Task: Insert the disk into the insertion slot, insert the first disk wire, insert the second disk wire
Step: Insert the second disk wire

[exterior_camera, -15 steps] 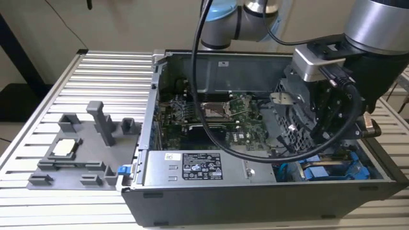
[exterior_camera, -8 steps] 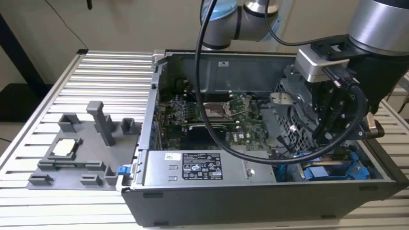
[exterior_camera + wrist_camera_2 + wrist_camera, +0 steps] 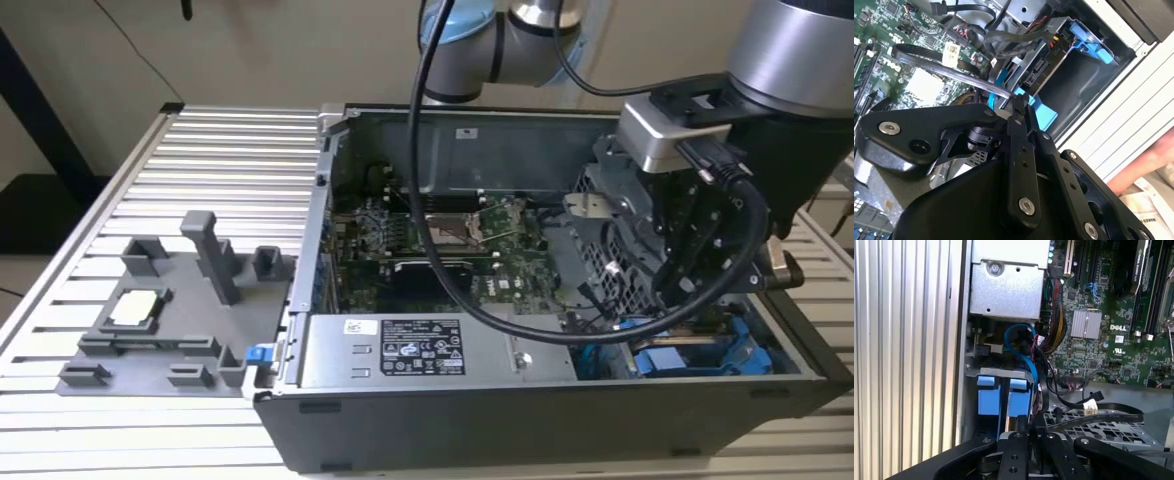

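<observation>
**Inspector A:** Surface and room, starting at the exterior view's left?

**Inspector B:** One ribbed metal surface (image 3: 200,150) in front of a plain pale wall. At the left it carries one grey fixture plate (image 3: 160,330) with upright posts. Just beside the plate stands one open computer case (image 3: 534,420). Inside the case are one motherboard (image 3: 441,250) and one grey power-supply box (image 3: 534,355), which lies against the near wall.

**Inspector A:** And at the right?

**Inspector B:** One arm (image 3: 787,60) reaches down into the case's right end, trailing a thick black cable.

**Inspector A:** Location and appearance of the disk?

**Inspector B:** The disk (image 3: 989,400) sits in the insertion slot (image 3: 996,372), in the corner of the case next to the side wall. Its bright blue carrier faces out, and I count two blue end tabs side by side in the first wrist view. The silver body is largely hidden, so I record no detail of it.

**Inspector A:** State of the pincer?

**Inspector B:** The pincer (image 3: 1020,102) is just above the blue carrier. Its fingers are drawn together, clamped on the end of one flat black wire (image 3: 1114,416), which loops back across the perforated cage.

**Inspector A:** Other wiring?

**Inspector B:** One blue wire (image 3: 1026,360) curves down beside the slot. Whether it is seated cannot be determined.
</observation>
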### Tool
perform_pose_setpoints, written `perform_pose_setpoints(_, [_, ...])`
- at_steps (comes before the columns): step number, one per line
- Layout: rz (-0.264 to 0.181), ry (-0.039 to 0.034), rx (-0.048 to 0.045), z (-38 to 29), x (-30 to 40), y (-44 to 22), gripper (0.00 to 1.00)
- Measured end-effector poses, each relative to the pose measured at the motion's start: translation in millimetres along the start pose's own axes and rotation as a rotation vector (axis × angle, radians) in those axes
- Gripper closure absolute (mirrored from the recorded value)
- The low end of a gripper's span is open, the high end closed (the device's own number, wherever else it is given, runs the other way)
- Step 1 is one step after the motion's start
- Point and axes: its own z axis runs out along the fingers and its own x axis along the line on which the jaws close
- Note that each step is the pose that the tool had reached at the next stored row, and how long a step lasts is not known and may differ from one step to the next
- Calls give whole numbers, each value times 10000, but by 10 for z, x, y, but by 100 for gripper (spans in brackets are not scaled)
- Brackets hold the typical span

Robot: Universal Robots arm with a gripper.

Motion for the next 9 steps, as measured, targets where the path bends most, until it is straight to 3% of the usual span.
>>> perform_pose_setpoints(8, [25, -5, -54, 16, 110, -56, 84])
perform_pose_setpoints(9, [45, -38, -52, 20, 111, -56, 84])
